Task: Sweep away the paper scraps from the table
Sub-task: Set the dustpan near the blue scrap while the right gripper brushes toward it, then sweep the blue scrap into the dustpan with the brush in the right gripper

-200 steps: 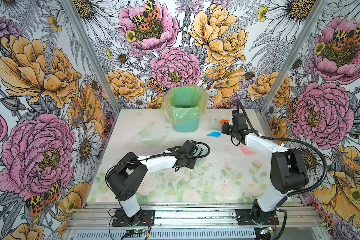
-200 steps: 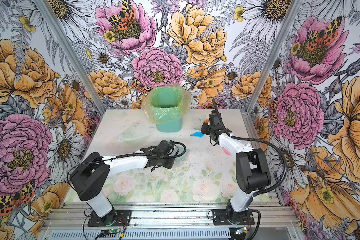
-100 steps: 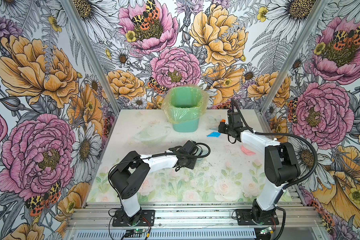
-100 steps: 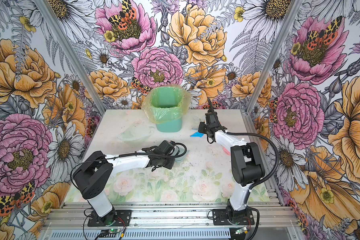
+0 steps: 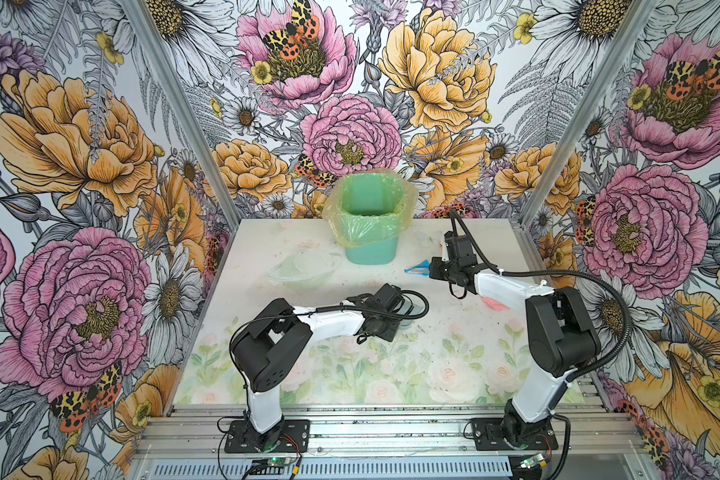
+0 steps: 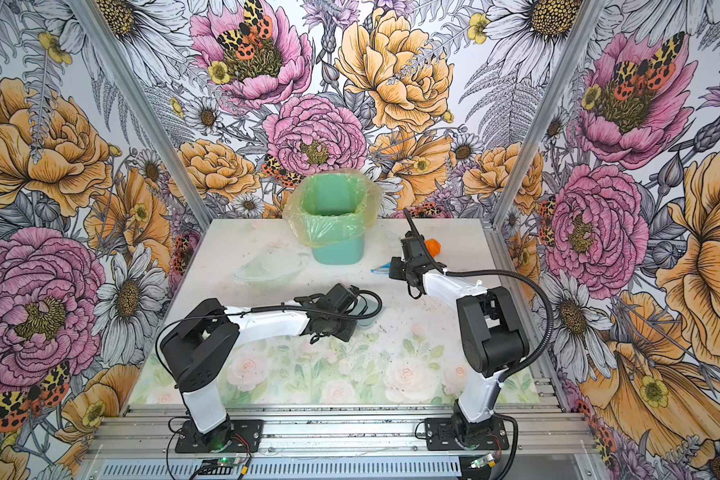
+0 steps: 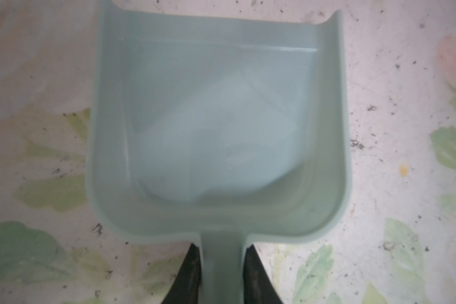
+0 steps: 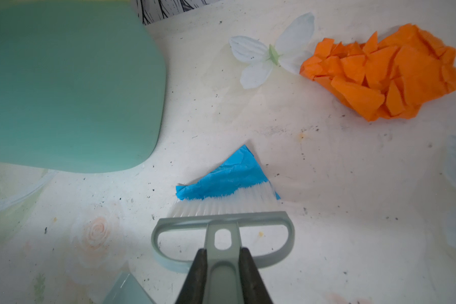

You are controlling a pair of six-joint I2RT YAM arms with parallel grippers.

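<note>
My right tool (image 8: 223, 254) grips the brush (image 8: 223, 223), bristles on the blue scrap (image 8: 227, 173) mid-frame; my left tool (image 7: 223, 252) clamps the dustpan (image 7: 108, 158) handle.

White arm links (image 5: 333, 322), black joints (image 5: 558, 336), corrugated cables (image 5: 524, 273)

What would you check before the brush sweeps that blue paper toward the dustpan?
1. Tool grip: right gripper shut on the brush handle: ok.
2. Pan grip: left gripper shut on the dustpan handle: ok.
3. Bristle contact: bristles overlap the blue scrap at its edge: ok.
4. Catching spot: the dustpan sits apart from that scrap: not ok.
5. Pan lip flat on the table: cannot tell.
6. Leftovers: the orange scrap lies on the table: not ok.
</note>
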